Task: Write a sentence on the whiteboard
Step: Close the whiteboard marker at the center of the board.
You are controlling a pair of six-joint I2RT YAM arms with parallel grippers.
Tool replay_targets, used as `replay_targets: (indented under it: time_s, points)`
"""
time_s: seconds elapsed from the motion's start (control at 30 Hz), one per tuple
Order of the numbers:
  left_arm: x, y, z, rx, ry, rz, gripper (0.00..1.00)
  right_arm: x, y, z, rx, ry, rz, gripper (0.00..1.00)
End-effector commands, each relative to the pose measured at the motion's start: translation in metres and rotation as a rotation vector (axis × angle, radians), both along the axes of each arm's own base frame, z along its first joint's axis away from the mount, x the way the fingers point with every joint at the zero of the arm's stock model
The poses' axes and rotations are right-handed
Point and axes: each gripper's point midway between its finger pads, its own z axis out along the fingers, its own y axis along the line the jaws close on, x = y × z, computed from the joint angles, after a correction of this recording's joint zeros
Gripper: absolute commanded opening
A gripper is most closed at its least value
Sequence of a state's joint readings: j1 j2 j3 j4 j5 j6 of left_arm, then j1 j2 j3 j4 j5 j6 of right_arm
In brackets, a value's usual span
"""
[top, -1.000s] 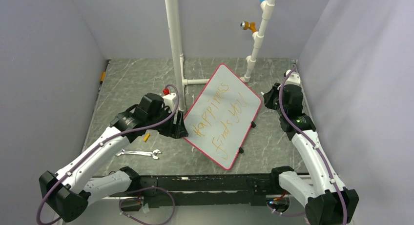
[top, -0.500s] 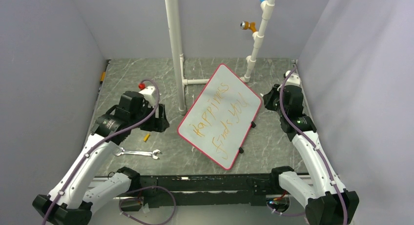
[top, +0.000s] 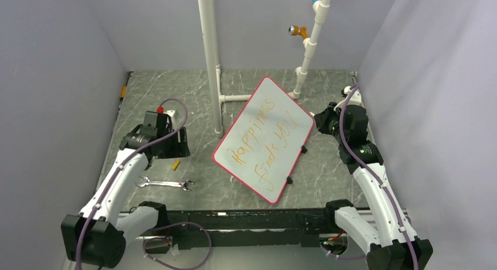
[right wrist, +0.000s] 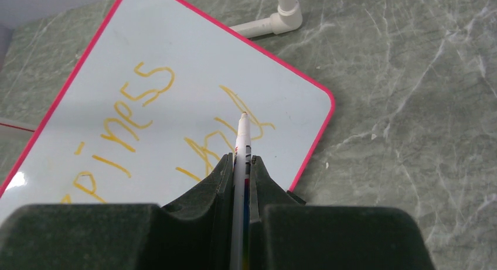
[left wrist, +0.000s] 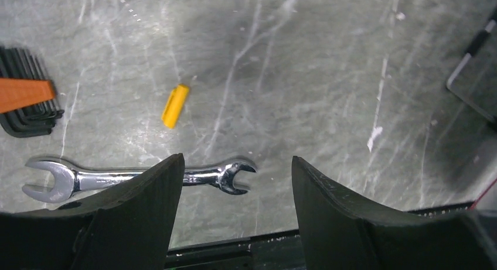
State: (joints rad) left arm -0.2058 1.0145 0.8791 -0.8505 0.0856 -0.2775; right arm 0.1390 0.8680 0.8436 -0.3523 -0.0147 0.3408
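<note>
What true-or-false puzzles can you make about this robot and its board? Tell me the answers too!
1. The right gripper is shut on a marker. True.
2. The whiteboard has a blue frame. False: the whiteboard's frame is red-pink.
3. The left gripper holds the wrench. False: the left gripper is open and empty; the wrench lies on the table.
4. The sentence is written in orange-yellow. True.
5. A small yellow piece lies on the table near the wrench. True.
</note>
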Motion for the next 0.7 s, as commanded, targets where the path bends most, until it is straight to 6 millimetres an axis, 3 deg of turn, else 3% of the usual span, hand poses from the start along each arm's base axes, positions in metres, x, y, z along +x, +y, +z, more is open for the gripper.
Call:
replay_targets:
  time_s: [0.0,0.07,0.2,0.3,0.5,0.67]
  points:
    - [0.021,0.018,-0.015,-0.025,-0.011,0.131,0.70,-0.005,0.006,0.021,0.027,-0.061,0.037,0.00]
    - [0.023,0.026,-0.024,-0.059,-0.005,0.217,0.68,-0.008,0.009,0.021,0.037,-0.064,0.048,0.00]
    - [0.031,0.032,-0.023,-0.153,-0.067,0.379,0.69,-0.010,0.011,0.020,0.044,-0.067,0.061,0.00]
    - [0.032,0.041,-0.035,-0.129,-0.079,0.454,0.69,-0.011,0.014,0.020,0.050,-0.068,0.078,0.00]
    - [0.034,0.044,-0.068,-0.107,-0.037,0.461,0.68,-0.019,0.015,0.019,0.049,-0.070,0.093,0.00]
    - [0.041,0.039,-0.078,-0.125,-0.037,0.437,0.68,-0.023,0.017,0.016,0.059,-0.067,0.104,0.00]
